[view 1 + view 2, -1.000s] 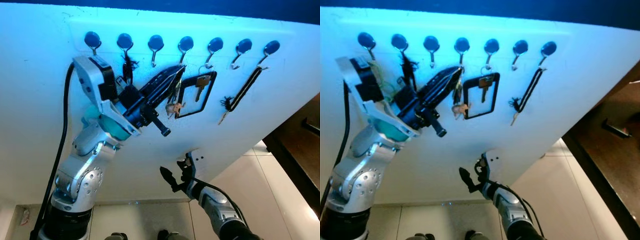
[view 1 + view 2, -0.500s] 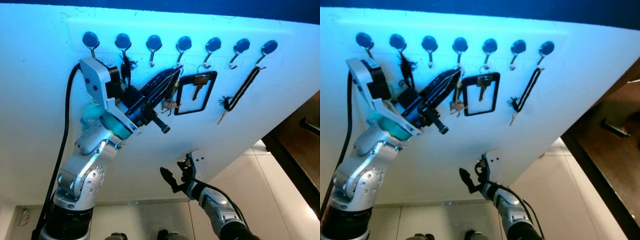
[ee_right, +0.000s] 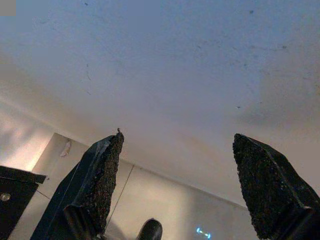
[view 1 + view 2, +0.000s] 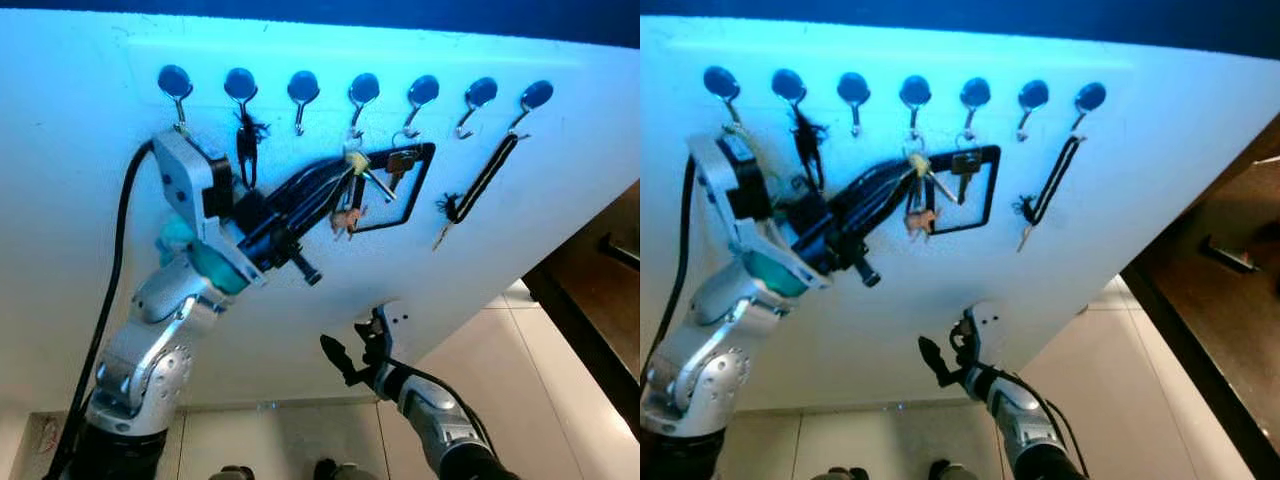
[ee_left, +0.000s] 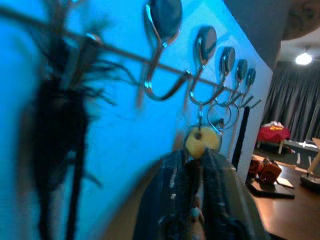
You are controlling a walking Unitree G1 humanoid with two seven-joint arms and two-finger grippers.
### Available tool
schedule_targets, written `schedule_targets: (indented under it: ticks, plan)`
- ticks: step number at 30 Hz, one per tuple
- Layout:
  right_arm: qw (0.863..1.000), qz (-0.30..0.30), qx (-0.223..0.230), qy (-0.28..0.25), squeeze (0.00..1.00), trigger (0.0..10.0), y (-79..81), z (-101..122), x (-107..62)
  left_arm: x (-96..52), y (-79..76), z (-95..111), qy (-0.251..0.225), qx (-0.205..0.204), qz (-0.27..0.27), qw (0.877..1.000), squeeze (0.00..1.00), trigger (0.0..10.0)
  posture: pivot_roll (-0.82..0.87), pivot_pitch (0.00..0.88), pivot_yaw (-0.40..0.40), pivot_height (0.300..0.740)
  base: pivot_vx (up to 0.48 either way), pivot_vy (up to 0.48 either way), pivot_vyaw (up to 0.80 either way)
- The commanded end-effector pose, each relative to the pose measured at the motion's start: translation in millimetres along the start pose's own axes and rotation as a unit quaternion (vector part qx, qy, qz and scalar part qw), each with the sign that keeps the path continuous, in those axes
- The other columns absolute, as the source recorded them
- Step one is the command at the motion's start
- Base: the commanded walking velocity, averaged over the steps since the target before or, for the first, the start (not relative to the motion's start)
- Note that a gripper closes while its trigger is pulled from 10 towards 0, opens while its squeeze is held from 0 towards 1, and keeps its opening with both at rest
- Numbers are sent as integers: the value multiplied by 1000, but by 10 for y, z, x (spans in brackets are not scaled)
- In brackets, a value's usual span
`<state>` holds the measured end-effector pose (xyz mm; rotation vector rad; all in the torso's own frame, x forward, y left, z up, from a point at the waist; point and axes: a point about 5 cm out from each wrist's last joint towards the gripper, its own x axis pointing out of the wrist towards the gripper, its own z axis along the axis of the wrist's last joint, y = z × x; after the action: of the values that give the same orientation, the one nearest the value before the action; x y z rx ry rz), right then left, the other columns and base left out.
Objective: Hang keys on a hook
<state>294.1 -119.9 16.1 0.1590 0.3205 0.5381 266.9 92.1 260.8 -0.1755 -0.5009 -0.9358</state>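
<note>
A row of several round-capped metal hooks [image 4: 363,88] runs along the white wall. The key bunch [image 4: 352,205], with a yellow fob [image 5: 202,140], a silver key and a brown charm, dangles below the fourth hook from the left; its ring looks looped over that hook. My left gripper [image 4: 345,176] reaches up to the wall and is shut on the bunch just under the fob. My right gripper [image 4: 355,350] hangs low in front of the wall, open and with nothing between its fingers [image 3: 100,185].
A black tassel [image 4: 245,140] hangs on the second hook. A black strap loop with a key [image 4: 400,180] hangs on the fifth, and a black lanyard [image 4: 485,180] on the last. Dark wooden furniture [image 4: 600,270] stands at right over the tiled floor [image 4: 540,380].
My left arm has sunk and drawn back to the left, its fingers now lying flatter. The yellow fob has come into sight under the fourth hook. The right arm is unmoved.
</note>
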Motion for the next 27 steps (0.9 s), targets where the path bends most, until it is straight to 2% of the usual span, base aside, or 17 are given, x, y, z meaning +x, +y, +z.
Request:
schedule_targets:
  ticks: [1, 13, 14, 17, 19, 22, 23, 27]
  plan:
    - [1000, -2, 8, 8, 0, 10000, -7, -57, -33, -10, -27, -15, 1, -8, -9, 1000, 1000, 10000, 93, 120, 2, 740, 0, 0, 0]
    - [1000, -2, 9, 9, 0, 10000, -1, -74, -42, -63, -75, -15, 4, -15, -31, 999, 1000, 10000, 92, 126, 5, 740, 0, 0, 0]
    - [1000, -2, 10, 10, 0, 10000, 1, -77, -42, -116, -88, -21, 10, -23, -45, 999, 1000, 10000, 93, 125, 4, 740, 0, 0, 0]
    - [1000, -2, 10, 10, 0, 10000, 1, -78, -43, -143, -96, -24, 13, -27, -53, 998, 1000, 10000, 93, 125, 4, 740, 0, 0, 0]
    - [1000, -2, 10, 11, 0, 10000, 1, -79, -43, -202, -118, -40, 24, -29, -69, 997, 1000, 10000, 92, 125, 5, 740, 0, 0, 0]
    - [1000, -3, 9, 14, 0, 10000, -10, -91, -53, -576, -177, -208, 105, -55, -116, 986, 1000, 10000, 97, 123, 2, 740, 0, 0, 0]
    - [1000, -4, 9, 15, 0, 10000, -13, -94, -56, -648, -190, -236, 120, -60, -121, 983, 1000, 10000, 97, 123, 2, 740, 0, 0, 0]
    - [1000, -4, 9, 16, 0, 10000, -17, -96, -59, -700, -193, -252, 125, -66, -116, 983, 1000, 10000, 105, 122, -1, 740, 0, 0, 0]
